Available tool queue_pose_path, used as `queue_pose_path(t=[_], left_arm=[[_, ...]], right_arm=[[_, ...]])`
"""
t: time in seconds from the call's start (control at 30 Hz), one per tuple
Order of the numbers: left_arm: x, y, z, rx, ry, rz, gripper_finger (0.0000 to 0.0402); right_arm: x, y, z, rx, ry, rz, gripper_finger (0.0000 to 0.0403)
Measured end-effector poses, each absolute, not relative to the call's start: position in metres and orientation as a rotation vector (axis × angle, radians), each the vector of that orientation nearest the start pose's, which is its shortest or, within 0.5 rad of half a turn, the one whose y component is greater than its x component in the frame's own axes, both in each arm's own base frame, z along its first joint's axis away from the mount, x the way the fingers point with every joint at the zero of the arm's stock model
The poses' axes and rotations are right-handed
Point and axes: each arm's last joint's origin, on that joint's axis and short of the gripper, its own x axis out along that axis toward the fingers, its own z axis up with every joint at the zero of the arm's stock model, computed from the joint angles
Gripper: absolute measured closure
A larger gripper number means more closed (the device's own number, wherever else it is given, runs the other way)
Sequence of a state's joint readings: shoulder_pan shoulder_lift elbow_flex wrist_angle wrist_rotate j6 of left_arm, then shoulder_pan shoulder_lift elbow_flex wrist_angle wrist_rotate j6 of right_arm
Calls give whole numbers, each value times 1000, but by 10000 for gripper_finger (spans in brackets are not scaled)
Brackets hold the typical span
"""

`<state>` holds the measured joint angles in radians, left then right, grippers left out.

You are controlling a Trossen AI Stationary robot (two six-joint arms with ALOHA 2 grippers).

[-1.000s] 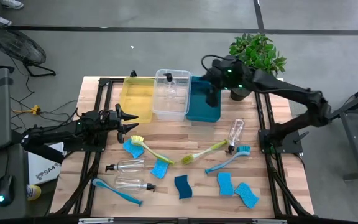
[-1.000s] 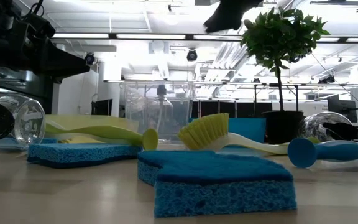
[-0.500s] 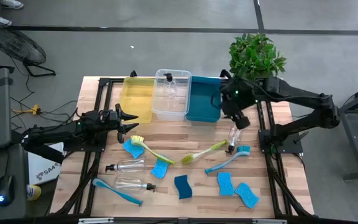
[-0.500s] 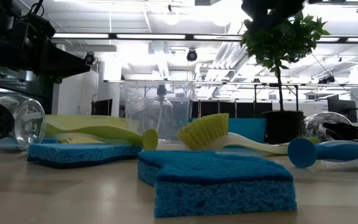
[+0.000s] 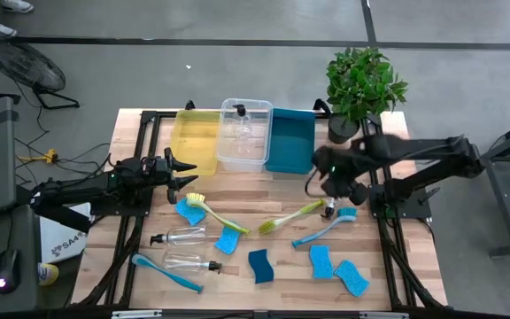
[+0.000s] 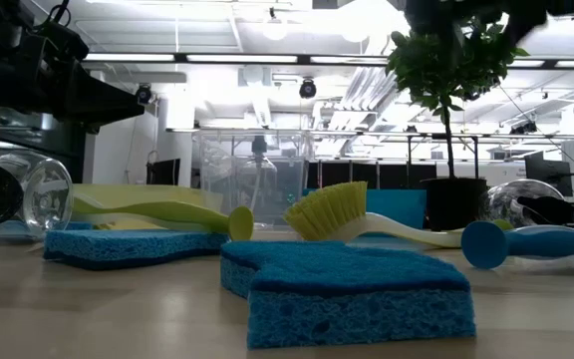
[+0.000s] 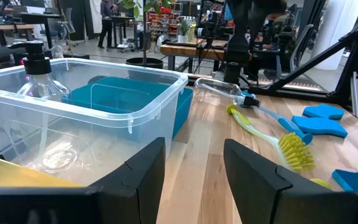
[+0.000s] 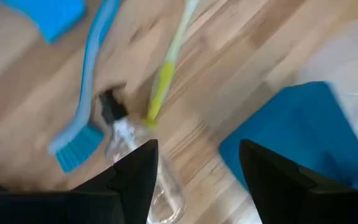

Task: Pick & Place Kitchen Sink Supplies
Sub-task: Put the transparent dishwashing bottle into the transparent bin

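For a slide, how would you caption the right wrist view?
Open right tool above a clear bottle, beside the teal bin.

No readable text, label, brand or number on any sponge, bottle, brush or bin in any view. White bag or box point(image 5: 63, 237) below left arm, beside table edge in high view, carries dark print; letters too small to read. No signs legible in room behind table.
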<state>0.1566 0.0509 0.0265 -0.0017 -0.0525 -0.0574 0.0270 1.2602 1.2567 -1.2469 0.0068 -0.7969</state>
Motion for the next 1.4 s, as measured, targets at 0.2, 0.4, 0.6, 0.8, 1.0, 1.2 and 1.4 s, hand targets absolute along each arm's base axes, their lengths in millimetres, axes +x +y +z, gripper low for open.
queue_pose_path(t=[0.2, 0.4, 0.6, 0.8, 1.0, 1.2, 1.4], left_arm=[[98, 17, 168, -59, 20, 210, 241], [98, 17, 168, -59, 20, 210, 241], [98, 17, 168, -59, 20, 210, 241], [98, 17, 168, -59, 20, 210, 241], [98, 17, 169, -59, 20, 210, 241], [98, 17, 168, -59, 20, 210, 241], [98, 17, 168, -59, 20, 210, 241]], right_arm=[[205, 20, 259, -1006, 1339, 623, 185], [196, 34, 218, -1073, 1339, 723, 187], [188, 46, 194, -1167, 1299, 790, 186], [188, 56, 187, -1171, 1220, 815, 186], [186, 56, 179, -1151, 1213, 819, 185], [188, 56, 174, -1138, 1188, 778, 185], [191, 56, 174, -1109, 1170, 746, 185]])
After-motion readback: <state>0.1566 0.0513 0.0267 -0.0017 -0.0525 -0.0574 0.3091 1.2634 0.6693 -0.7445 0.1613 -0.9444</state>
